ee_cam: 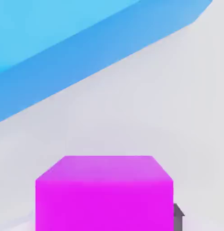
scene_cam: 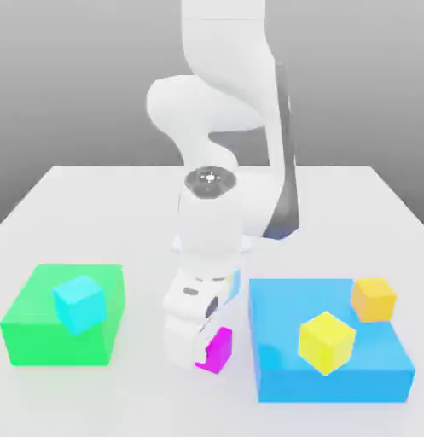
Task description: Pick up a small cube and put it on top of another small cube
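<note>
Magenta cube [scene_cam: 218, 351]: 1 item, small, plain, resting on the white bench [scene_cam: 121, 213] at the front, between the green block and the blue block, close to the blue block's near corner. In the hand view the magenta cube [ee_cam: 103, 194] sits directly under the camera, with 1 dark finger [ee_cam: 178, 215] touching its side.

Gripper [scene_cam: 206, 350]: 1 unit, on the white arm [scene_cam: 223, 111], pointed down at the bench; fingers drawn in and clamped on the magenta cube, which is at bench level.

Cyan cube [scene_cam: 79, 302]: 1 item, small, sitting on top of the green block [scene_cam: 53, 337], at the exterior view's left, well apart from the magenta cube.

Blue block [scene_cam: 334, 380]: 1 item, large and flat, at the exterior view's right; its slanted edge also crosses the hand view [ee_cam: 64, 49].

Yellow cube [scene_cam: 327, 341]: 1 item, on the blue block at its front edge.

Orange cube [scene_cam: 374, 299]: 1 item, on the blue block's far right corner.
</note>
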`<state>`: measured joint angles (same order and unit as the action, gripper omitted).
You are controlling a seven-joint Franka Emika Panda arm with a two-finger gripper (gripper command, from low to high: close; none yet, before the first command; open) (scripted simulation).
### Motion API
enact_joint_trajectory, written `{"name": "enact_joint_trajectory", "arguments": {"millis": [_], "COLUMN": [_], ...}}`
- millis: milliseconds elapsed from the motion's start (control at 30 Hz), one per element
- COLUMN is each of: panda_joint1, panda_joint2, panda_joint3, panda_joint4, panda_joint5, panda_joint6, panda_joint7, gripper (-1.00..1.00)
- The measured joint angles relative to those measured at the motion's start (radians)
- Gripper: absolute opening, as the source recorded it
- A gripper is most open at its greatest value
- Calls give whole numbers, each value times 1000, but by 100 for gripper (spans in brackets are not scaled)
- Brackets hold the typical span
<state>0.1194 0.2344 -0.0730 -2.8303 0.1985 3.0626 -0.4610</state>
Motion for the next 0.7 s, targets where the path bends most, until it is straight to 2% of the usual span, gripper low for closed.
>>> {"name": "enact_joint_trajectory", "arguments": {"millis": [133,267,633,700], "panda_joint1": [45,39,-204,-234], "panda_joint2": [-123,-250,-517,-524], "panda_joint3": [-75,-98,-283,-311], "panda_joint4": [-23,-34,160,179], "panda_joint5": [-117,-201,-337,-347], "panda_joint6": [-97,-213,-661,-689], "panda_joint7": [85,137,10,-13], "gripper": [-100,-100,-100,-100]}}
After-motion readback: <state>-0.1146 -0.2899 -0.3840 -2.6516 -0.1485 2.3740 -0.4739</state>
